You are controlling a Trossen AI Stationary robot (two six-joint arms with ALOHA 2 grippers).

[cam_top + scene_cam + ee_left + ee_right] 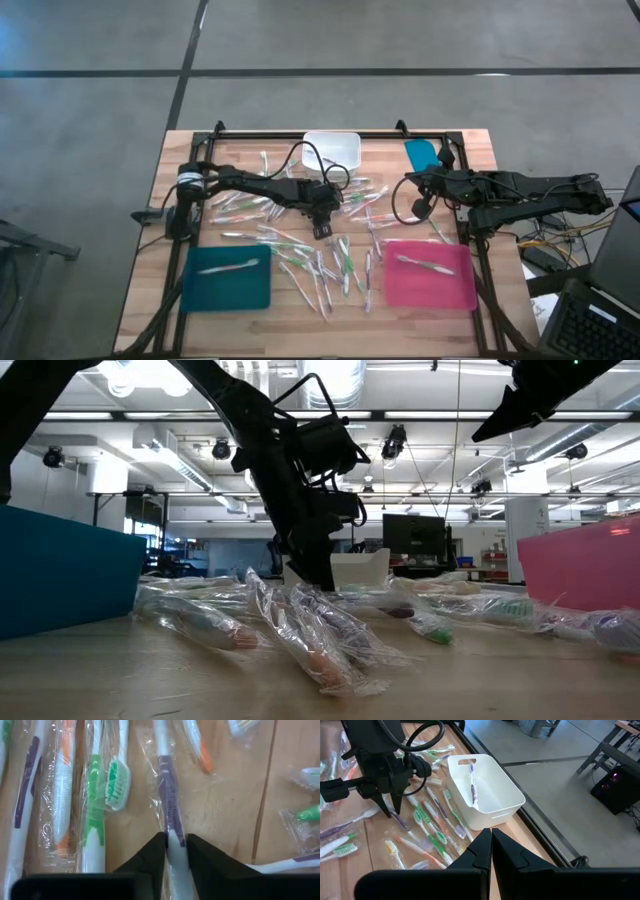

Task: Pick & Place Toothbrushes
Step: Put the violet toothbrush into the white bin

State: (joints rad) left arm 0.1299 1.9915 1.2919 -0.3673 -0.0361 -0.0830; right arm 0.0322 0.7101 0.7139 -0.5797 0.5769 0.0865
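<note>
Table (470,150): pale wood, matt, visible grain and plank seams. Toothbrushes (170,805): smooth plastic, each sealed in clear, glossy, crinkled film. Bin (500,795): white plastic, smooth, satin. Fingers (145,865) of left gripper (172,850): dark, matt, closed against a purple-handled brush's wrapper.

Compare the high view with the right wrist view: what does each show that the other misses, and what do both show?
High view only: the teal tray and pink tray, each with one toothbrush. Right wrist view only: the right claw shut. Both: a purple toothbrush leaning inside the white bin, the scattered toothbrushes, and the left claw down among them.
</note>
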